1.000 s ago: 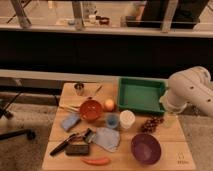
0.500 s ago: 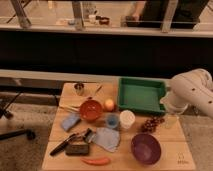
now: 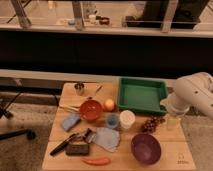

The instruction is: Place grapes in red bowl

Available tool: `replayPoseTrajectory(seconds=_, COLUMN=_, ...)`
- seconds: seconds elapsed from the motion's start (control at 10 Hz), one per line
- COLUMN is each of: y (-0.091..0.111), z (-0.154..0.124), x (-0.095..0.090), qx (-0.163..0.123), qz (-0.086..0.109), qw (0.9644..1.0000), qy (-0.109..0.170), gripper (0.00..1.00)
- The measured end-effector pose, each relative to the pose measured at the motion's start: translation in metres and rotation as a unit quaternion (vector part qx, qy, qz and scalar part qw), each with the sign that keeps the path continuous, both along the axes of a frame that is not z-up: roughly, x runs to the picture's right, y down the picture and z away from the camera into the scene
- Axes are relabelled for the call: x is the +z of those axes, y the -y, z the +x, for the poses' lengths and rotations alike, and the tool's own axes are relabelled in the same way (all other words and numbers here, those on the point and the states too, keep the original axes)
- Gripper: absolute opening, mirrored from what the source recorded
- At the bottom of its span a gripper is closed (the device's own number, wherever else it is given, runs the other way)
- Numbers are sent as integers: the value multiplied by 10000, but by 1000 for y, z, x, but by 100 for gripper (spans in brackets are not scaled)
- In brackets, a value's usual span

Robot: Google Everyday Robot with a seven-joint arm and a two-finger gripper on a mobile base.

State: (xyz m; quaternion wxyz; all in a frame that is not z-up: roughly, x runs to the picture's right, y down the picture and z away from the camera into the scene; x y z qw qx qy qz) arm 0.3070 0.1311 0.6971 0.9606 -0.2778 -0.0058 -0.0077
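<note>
A small shiny metal cup is standing near the far left corner of the light wooden bench. A folded blue cloth is lying towards the left edge, and a black-handled tool with a flat black block is lying near the front left corner. A slim orange carrot is lying along the front edge.

The round red-orange bowl is sitting left of the bench's middle, mouth up. A round orange-peach fruit is sitting just beside its right rim. A small blue cup, a white cylindrical cup and a crumpled grey-blue cloth are crowding the centre.

A green rectangular plastic tray is occupying the far right part of the bench, and a large dark purple bowl is sitting near the front right corner.

The small bunch of dark red-purple grapes is lying on the bench between those two, near the right edge and well apart from the red-orange bowl. Its long axis is running left to right, the right end slanting slightly towards the far edge. Which end carries the stem cannot be told.

The gripper, under the white arm, is hanging just beside the bunch's right end, close to the right edge. Its pale fingers are standing spread wide and grasping nothing.
</note>
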Motion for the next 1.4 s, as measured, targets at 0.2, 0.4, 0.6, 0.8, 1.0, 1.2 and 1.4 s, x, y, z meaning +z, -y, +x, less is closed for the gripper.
replayPoseTrajectory(seconds=0.2, y=-7, z=1, x=5, qx=-154, qz=18, qw=9998, qy=93, gripper=80)
replayPoseTrajectory(seconds=0.4, y=-12, z=2, x=11, qx=-317, qz=56, qw=9993, qy=192, gripper=80)
replayPoseTrajectory(seconds=0.6, y=-14, z=4, x=20, qx=-490, qz=81, qw=9984, qy=288, gripper=80)
replayPoseTrajectory(seconds=0.8, y=-16, z=5, x=29, qx=-683, qz=101, qw=9968, qy=394, gripper=80)
replayPoseTrajectory(seconds=1.0, y=-17, z=6, x=36, qx=-839, qz=106, qw=9953, qy=473, gripper=80)
replayPoseTrajectory(seconds=1.2, y=-20, z=7, x=45, qx=-948, qz=73, qw=9938, qy=579, gripper=80)
replayPoseTrajectory(seconds=1.4, y=-27, z=7, x=51, qx=-1043, qz=24, qw=9921, qy=699, gripper=80)
